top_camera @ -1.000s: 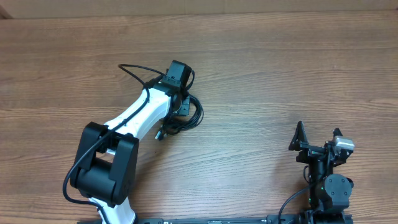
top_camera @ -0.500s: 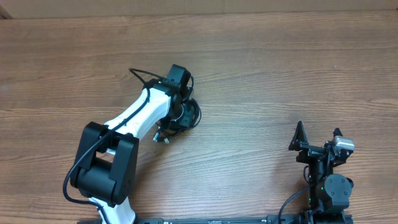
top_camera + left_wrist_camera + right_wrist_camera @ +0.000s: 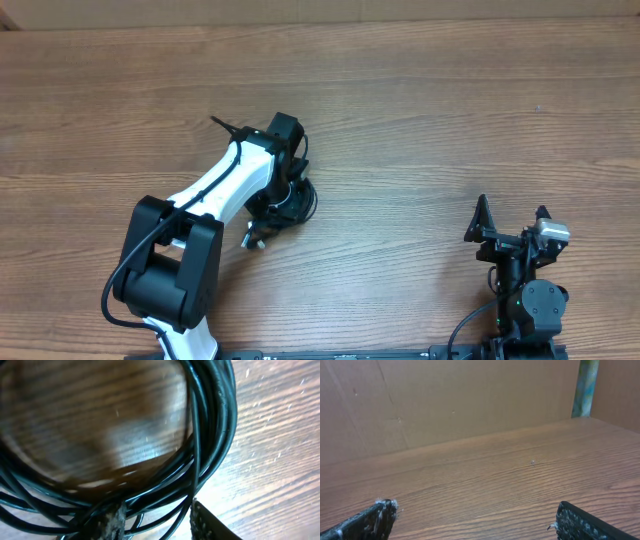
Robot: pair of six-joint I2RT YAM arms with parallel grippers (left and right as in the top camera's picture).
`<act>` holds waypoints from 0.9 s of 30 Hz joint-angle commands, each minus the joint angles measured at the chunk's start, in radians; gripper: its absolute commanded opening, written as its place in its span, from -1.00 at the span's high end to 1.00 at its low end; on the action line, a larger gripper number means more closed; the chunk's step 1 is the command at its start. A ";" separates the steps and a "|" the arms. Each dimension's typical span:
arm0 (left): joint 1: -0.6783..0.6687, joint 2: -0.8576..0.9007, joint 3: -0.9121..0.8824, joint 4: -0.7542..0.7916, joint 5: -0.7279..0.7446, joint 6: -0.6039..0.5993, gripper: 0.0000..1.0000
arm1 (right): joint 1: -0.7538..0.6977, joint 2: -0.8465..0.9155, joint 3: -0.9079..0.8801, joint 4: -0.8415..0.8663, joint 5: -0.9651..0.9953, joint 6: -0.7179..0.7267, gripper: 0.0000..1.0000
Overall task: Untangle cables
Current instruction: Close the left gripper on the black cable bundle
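Coiled thin black cables (image 3: 215,425) lie left of middle on the brown wooden desk (image 3: 450,120); left end effector (image 3: 157,519) straddles strands, clamped or not I cannot tell; right end effector (image 3: 475,520) wide apart, empty.

You have a wood-grain table (image 3: 450,120) filling the overhead view, its grain running left to right, with a paler tan strip (image 3: 300,8) along the far edge. In the right wrist view, you see a plain brown back wall (image 3: 445,395) at the table's far side. A mottled green-blue upright post (image 3: 587,387) stands at the wall's right end, and one small dark speck (image 3: 532,462) sits on the tabletop.
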 commanded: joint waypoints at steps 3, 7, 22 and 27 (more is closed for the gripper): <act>-0.001 0.011 0.053 -0.032 0.016 -0.005 0.59 | 0.005 -0.012 0.016 0.003 0.010 -0.003 -1.00; 0.000 0.011 0.134 -0.084 0.014 -0.005 0.92 | 0.005 -0.012 0.016 0.003 0.010 -0.003 -1.00; -0.003 0.011 0.146 -0.357 0.004 -0.062 0.34 | 0.005 -0.012 0.016 0.003 0.010 -0.003 -1.00; -0.002 0.011 0.047 -0.240 -0.018 -0.062 0.21 | 0.005 -0.012 0.016 0.003 0.010 -0.003 -1.00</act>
